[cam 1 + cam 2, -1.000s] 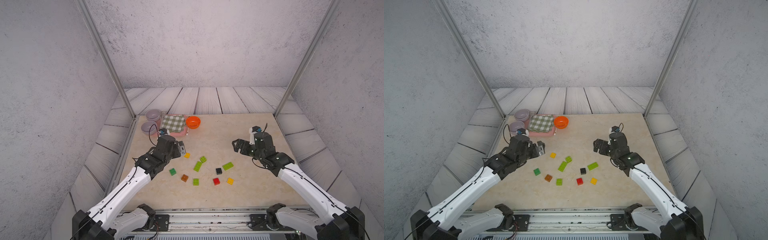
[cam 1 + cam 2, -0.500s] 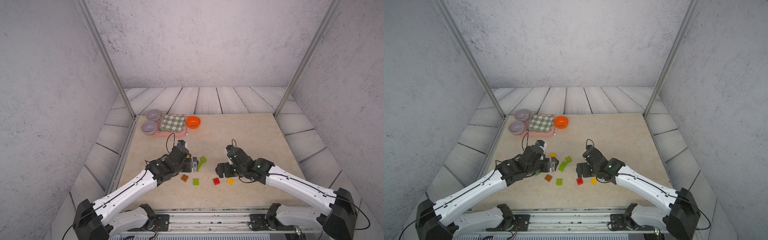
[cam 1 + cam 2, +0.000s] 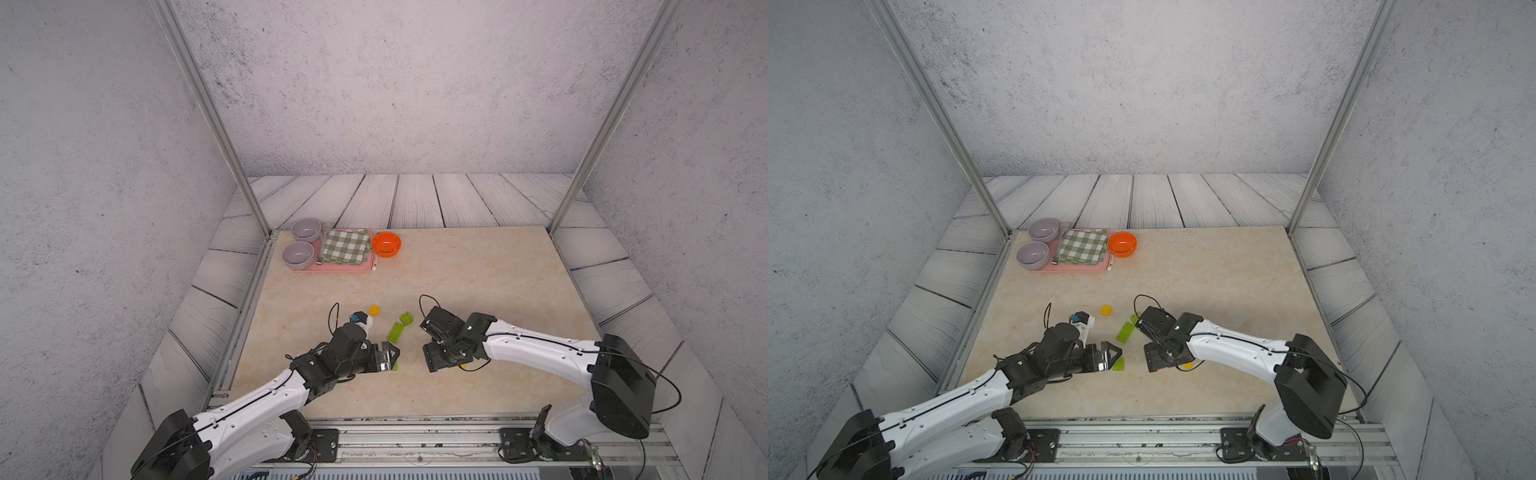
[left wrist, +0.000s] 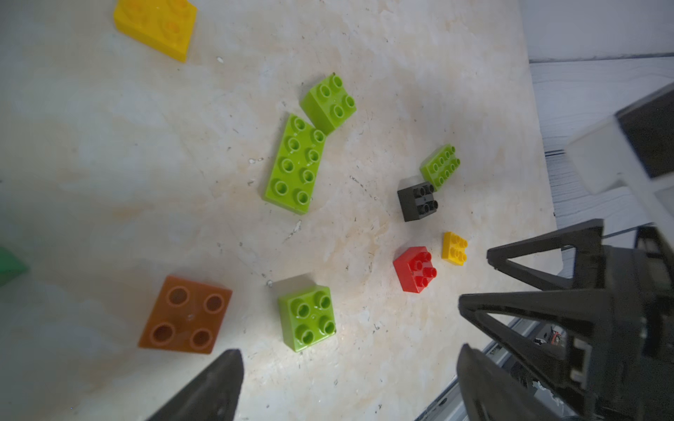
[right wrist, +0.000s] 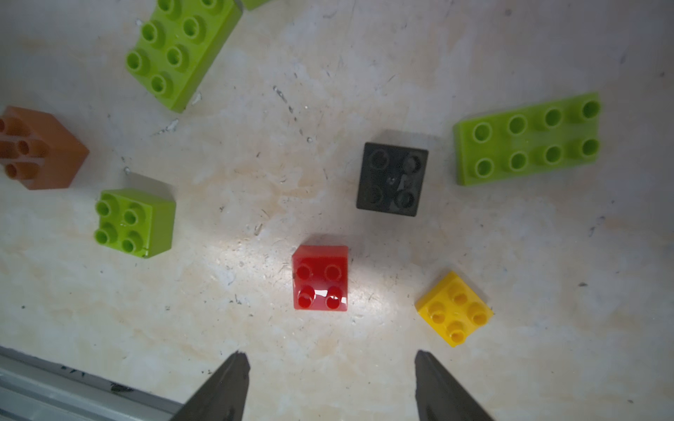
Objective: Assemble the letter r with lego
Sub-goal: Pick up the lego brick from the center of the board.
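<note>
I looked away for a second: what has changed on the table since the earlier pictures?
Both arms swung inward and toward the front edge, coming down over the lego bricks. The left gripper now hangs open by a lime green square brick, the right gripper open just short of the red brick. Nothing was taken hold of or let go. Bricks, pink tray and orange bowl lie as before.

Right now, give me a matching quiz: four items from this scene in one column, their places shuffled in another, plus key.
1. red square plastic brick
2. black square plastic brick
3. round orange plastic bowl
4. green-and-white checked cloth

A. on the pink plastic tray
B. beside a long lime green plastic brick
C. just ahead of the open right end effector
D. on the beige tabletop, beside the tray

Pairs: 1-C, 2-B, 3-D, 4-A
</note>
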You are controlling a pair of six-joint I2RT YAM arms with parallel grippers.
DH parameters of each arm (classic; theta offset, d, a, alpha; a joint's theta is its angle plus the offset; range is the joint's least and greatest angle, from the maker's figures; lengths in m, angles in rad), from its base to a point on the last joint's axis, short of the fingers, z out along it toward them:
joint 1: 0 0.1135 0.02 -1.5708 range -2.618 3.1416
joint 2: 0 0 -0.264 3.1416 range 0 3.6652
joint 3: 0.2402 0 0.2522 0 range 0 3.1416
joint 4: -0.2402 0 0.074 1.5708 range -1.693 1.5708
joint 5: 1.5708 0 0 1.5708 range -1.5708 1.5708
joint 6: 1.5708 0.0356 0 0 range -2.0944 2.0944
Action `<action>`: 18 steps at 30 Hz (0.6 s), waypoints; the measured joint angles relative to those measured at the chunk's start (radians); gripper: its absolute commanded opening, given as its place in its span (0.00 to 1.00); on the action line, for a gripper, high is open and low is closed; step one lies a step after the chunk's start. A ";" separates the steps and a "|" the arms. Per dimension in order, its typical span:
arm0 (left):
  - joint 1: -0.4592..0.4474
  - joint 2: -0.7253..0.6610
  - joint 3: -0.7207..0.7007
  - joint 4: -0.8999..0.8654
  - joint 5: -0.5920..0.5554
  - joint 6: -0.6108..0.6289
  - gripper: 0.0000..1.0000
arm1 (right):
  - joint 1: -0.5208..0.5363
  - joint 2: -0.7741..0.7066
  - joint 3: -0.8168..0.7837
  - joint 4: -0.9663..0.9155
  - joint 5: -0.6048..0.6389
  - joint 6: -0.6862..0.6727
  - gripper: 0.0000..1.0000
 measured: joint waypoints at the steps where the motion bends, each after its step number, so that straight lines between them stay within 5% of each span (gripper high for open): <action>1: 0.000 0.001 -0.003 0.016 0.011 -0.002 0.90 | 0.003 0.020 0.009 -0.001 0.000 0.004 0.69; 18: 0.047 0.031 -0.127 0.221 0.120 -0.080 0.90 | 0.009 0.232 0.108 -0.040 0.017 0.011 0.54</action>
